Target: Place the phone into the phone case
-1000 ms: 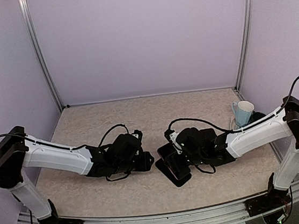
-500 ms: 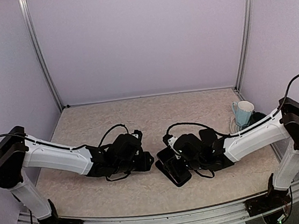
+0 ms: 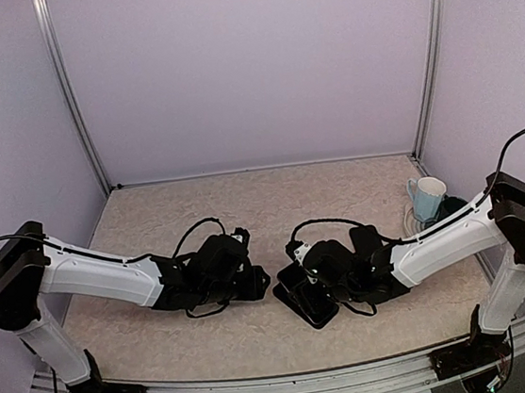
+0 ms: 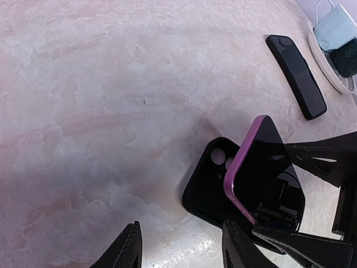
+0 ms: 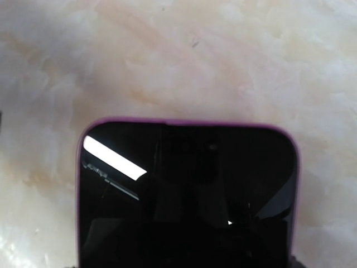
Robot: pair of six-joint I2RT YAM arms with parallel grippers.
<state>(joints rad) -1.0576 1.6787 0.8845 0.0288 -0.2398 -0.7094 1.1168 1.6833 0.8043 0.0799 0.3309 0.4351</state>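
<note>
Your right gripper (image 3: 303,285) has slid left and lower than a second ago, bringing the phone (image 4: 262,167) in over the case (image 4: 207,181). It is clamped on the phone's lower end. The phone sits tilted above the black case, its purple edge nearest the camera hole. The case lies flat on the bench (image 4: 100,84). Your left gripper (image 4: 181,245) waits just beside the case, half open and holding nothing.

The phone (image 5: 187,190) runs off the right wrist view at 6 o'clock. In the left wrist view it covers the phone case (image 4: 207,178) toward 3 o'clock; the mug (image 4: 334,28) is cropped at 2 o'clock.
</note>
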